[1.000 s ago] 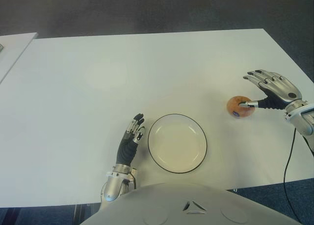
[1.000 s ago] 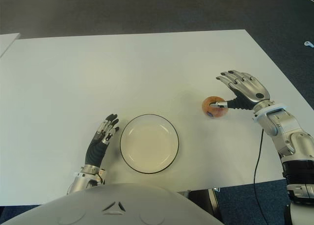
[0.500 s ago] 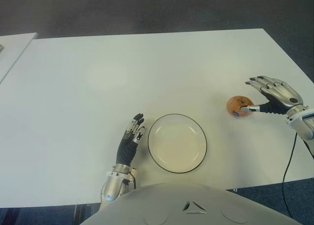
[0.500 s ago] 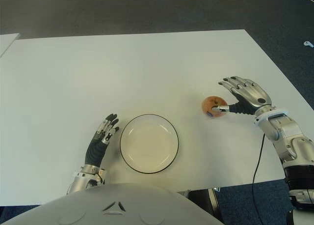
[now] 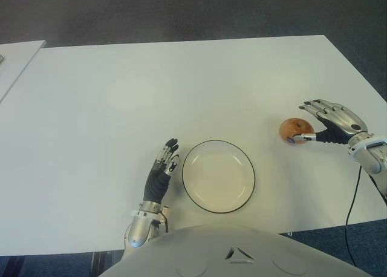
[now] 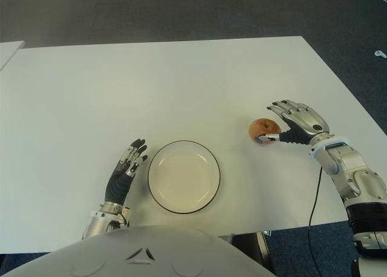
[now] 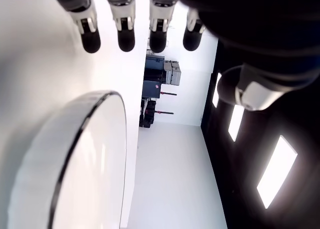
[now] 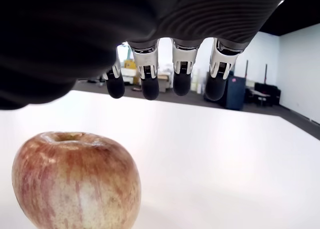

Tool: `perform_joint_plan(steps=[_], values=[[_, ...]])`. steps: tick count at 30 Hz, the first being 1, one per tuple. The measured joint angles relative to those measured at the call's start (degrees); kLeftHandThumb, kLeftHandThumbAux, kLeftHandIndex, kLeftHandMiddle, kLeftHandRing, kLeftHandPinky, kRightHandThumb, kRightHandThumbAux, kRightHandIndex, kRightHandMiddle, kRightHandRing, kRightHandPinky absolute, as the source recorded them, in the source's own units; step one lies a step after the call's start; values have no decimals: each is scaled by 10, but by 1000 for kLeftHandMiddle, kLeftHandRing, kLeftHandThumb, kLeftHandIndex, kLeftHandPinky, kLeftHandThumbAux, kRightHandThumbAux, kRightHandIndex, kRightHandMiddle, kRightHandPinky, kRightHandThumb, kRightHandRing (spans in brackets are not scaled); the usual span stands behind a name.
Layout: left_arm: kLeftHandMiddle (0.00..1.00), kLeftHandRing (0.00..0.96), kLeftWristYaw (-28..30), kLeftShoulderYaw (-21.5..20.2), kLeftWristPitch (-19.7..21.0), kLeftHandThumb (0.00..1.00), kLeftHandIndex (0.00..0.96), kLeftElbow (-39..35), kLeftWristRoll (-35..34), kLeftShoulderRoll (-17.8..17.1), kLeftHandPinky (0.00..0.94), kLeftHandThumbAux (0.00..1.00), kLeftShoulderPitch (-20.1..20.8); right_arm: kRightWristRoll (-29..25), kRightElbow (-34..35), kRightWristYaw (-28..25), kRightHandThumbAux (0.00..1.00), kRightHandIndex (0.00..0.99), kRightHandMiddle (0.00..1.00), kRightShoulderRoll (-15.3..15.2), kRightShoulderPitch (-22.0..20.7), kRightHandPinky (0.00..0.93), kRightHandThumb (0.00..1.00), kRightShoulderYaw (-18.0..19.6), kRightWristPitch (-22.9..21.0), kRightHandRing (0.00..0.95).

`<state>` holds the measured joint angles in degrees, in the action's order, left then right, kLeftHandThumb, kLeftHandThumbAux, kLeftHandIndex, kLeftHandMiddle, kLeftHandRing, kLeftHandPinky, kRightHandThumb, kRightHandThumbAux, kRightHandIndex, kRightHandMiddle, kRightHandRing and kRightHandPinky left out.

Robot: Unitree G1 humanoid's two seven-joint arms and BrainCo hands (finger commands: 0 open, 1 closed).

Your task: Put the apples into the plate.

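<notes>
One red-and-yellow apple stands on the white table, to the right of an empty white plate with a dark rim. My right hand is just right of the apple, fingers spread beyond its far right side and thumb tip by its near side; the right wrist view shows the apple lower than the extended fingers, ungrasped. My left hand shows open beside the plate's left rim, fingers straight.
Another pale table edge shows at the far left. A black cable hangs from my right forearm past the table's near right edge. Dark carpet lies beyond the table.
My right hand has moved only slightly beside the apple, its fingers still beyond the apple's far right side. The apple, plate and left hand have stayed put.
</notes>
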<state>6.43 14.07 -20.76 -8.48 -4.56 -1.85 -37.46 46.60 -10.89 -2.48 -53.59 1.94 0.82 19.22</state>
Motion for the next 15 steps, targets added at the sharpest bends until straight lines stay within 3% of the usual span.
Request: perform_joint_plan(steps=[15], values=[[0, 0, 0, -5, 12, 0, 0, -5, -1, -1, 0, 413, -3, -9, -55, 5, 184, 0, 0, 28, -32, 0, 291, -51, -11, 0]])
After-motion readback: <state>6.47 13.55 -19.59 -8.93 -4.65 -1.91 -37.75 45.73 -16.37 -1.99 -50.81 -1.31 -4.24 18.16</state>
